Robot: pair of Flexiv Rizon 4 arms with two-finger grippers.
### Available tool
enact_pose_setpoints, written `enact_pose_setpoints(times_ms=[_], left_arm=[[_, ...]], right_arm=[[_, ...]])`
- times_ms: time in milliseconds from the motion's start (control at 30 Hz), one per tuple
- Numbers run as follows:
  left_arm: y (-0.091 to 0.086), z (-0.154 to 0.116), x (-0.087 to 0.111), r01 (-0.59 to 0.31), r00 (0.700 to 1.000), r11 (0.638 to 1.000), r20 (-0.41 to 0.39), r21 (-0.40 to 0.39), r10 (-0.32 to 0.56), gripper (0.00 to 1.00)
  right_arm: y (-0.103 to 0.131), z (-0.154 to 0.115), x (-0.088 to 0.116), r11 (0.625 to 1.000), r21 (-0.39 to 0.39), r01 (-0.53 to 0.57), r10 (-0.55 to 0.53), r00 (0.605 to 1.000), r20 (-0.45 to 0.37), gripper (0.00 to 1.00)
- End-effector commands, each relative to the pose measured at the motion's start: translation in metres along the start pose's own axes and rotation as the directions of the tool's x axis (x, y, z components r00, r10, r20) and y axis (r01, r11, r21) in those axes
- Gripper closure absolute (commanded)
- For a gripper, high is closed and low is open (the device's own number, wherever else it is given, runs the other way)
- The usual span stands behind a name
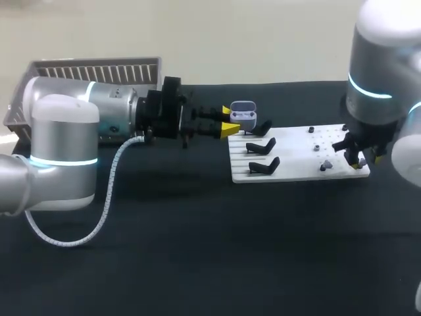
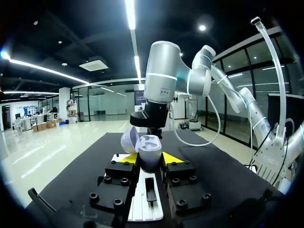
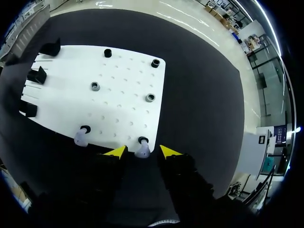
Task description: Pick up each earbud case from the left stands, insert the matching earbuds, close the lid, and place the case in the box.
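Black tabletop point(image 1: 197, 250), white board point(image 1: 296, 161), left gripper point(image 2: 149, 158) pinching earbud case point(image 2: 144, 145), right gripper point(image 3: 141, 151) spread around earbud point(image 3: 142, 149)

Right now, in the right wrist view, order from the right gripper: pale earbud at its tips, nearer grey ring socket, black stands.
1. Pale earbud, between right gripper's tips.
2. Grey ring socket, ahead, mid-board.
3. Black stands, board's far end.

place: robotics lab | signs: robot arms point(image 1: 85, 112), black table point(image 1: 197, 250), fixture board point(image 1: 296, 155)
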State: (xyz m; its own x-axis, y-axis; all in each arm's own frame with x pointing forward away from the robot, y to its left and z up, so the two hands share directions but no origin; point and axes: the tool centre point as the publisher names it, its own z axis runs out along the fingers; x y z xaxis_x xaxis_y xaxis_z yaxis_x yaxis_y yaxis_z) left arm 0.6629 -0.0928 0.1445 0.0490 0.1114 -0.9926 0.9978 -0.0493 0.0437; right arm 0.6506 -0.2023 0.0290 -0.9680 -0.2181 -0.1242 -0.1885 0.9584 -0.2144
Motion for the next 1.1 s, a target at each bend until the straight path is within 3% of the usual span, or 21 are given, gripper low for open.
enact_pose_setpoints(times_ms=[33, 567, 700, 933, 1100], left_arm=[[-0.0007, 0.0003, 0.0009, -0.002, 1.000, 1.000, 0.003, -0.004, 0.002, 1.00], [-0.0007, 0.0003, 0.0009, -0.002, 1.000, 1.000, 0.003, -0.004, 0.002, 1.00], [-0.0007, 0.0003, 0.0009, -0.002, 1.000, 1.000, 0.003, -0.004, 0.002, 1.00], [-0.0007, 0.0003, 0.0009, -0.002, 1.000, 1.000, 0.003, -0.004, 0.002, 1.00], [-0.0007, 0.0003, 0.0009, -0.002, 1.000, 1.000, 0.003, -0.004, 0.002, 1.00]], right_arm=[[0.0010, 0.0032, -0.0012, 1.000, 0.006, -0.005, 0.005, 1.000, 0.002, 0.59], [0.0002, 0.0083, -0.0021, 1.000, 0.015, -0.018, 0.018, 1.000, -0.001, 0.68], [0.0003, 0.0087, -0.0022, 1.000, 0.019, -0.020, 0.020, 1.000, -0.003, 0.75], [0.0010, 0.0092, -0.0027, 0.999, 0.028, -0.023, 0.023, 1.000, -0.009, 1.00], [0.0035, 0.0011, 0.0000, 0.998, 0.039, -0.048, 0.048, 0.999, -0.005, 1.00]])
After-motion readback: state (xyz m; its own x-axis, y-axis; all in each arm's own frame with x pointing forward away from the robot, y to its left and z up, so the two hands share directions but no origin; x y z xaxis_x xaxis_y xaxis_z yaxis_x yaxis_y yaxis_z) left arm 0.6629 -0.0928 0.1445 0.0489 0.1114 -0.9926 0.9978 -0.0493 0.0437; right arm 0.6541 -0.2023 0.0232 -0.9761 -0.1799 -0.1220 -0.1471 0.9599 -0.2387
